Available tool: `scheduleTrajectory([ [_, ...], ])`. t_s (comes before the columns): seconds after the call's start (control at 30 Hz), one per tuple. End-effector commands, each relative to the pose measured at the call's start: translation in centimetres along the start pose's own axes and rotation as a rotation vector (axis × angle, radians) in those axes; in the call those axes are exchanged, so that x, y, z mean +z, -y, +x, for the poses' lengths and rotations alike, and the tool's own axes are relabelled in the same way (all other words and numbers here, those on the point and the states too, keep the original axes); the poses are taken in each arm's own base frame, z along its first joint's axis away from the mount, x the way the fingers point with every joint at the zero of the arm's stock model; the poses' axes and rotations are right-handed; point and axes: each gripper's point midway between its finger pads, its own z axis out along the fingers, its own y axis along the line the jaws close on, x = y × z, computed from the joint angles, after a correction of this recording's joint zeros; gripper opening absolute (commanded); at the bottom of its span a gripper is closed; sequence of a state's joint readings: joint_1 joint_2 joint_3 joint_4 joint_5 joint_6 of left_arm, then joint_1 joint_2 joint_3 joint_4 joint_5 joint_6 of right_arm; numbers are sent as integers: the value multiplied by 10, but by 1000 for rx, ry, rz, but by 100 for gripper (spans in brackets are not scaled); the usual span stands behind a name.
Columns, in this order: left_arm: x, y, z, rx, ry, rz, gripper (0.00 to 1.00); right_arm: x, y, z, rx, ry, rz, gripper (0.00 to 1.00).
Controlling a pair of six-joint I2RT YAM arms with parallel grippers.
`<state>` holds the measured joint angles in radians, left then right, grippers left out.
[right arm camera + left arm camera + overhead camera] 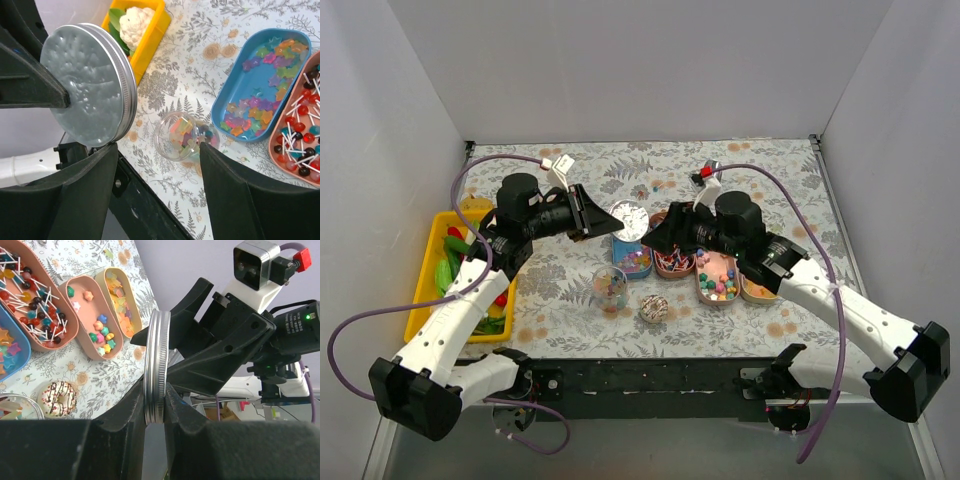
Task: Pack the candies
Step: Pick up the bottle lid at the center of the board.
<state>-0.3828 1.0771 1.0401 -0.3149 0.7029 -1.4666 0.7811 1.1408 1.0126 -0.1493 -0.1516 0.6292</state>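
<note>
My left gripper (598,216) is shut on the edge of a silver jar lid (629,219) and holds it in the air above the trays; in the left wrist view my gripper (155,392) pinches the lid (156,355) edge-on. My right gripper (658,236) is open and empty just right of the lid. In the right wrist view the gripper (157,147) hangs above a clear open jar (182,136) part-filled with candies. That jar (610,284) stands in front of the trays. More candies (720,280) fill several oval trays.
A blue tray (260,85) of star gummies and a pink tray (300,145) of lollipops stand right of the jar. A small sprinkled doughnut (653,309) lies near the front. A yellow bin (432,270) of toy vegetables stands at the left.
</note>
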Motion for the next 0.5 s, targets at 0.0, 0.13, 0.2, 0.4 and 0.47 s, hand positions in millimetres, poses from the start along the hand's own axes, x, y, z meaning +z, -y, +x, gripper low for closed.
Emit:
scheduleTrajectory([
  [0.0, 0, 10, 1, -12, -4, 52, 0, -12, -31, -42, 16, 213, -127, 73],
  [0.13, 2, 6, -2, -20, 15, 36, 0, -20, -45, -52, 2, 269, -198, 72],
  [0.2, 1, 6, -4, -16, 28, 30, 0, -22, -46, -52, -8, 265, -199, 71],
  [0.4, 3, 14, -7, -20, 30, 67, 0, -27, -50, -55, -14, 302, -227, 71],
  [0.47, 2, 21, -7, -19, 18, 101, 0, -24, -50, -56, -4, 301, -226, 71],
])
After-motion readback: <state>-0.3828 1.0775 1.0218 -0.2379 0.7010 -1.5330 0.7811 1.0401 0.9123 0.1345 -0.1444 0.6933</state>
